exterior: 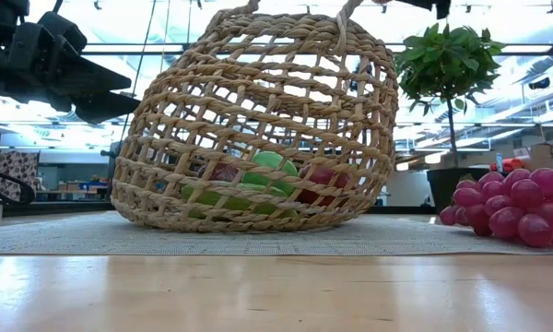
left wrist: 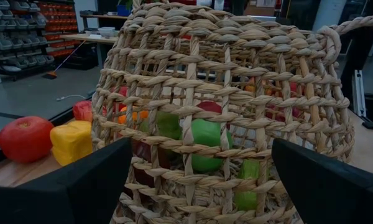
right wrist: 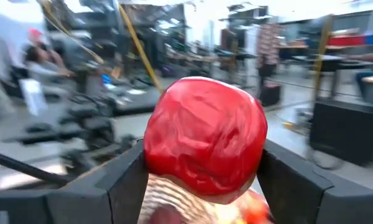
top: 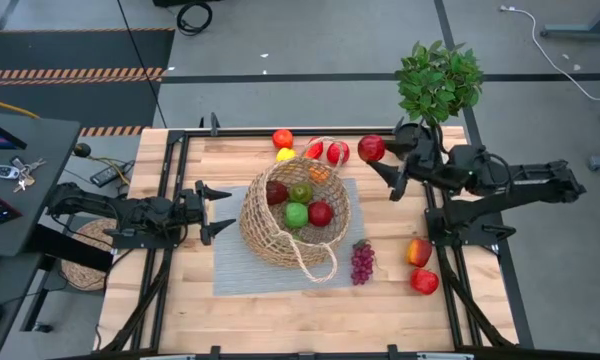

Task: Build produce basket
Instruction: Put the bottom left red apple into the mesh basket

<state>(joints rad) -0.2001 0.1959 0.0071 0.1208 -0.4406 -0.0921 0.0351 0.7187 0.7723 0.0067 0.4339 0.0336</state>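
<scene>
Right pincer (top: 377,158) grips a red apple (top: 371,148) beside the basket (top: 294,222).

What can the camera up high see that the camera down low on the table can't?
Only the high view shows the right gripper holding a red apple beside the basket, the left gripper open on the other side, and two more apples near the table's edge. Only the low view shows the room behind, seen through the basket's weave. Both show the basket, the green and red fruit inside it, the purple grapes and the potted plant.
</scene>
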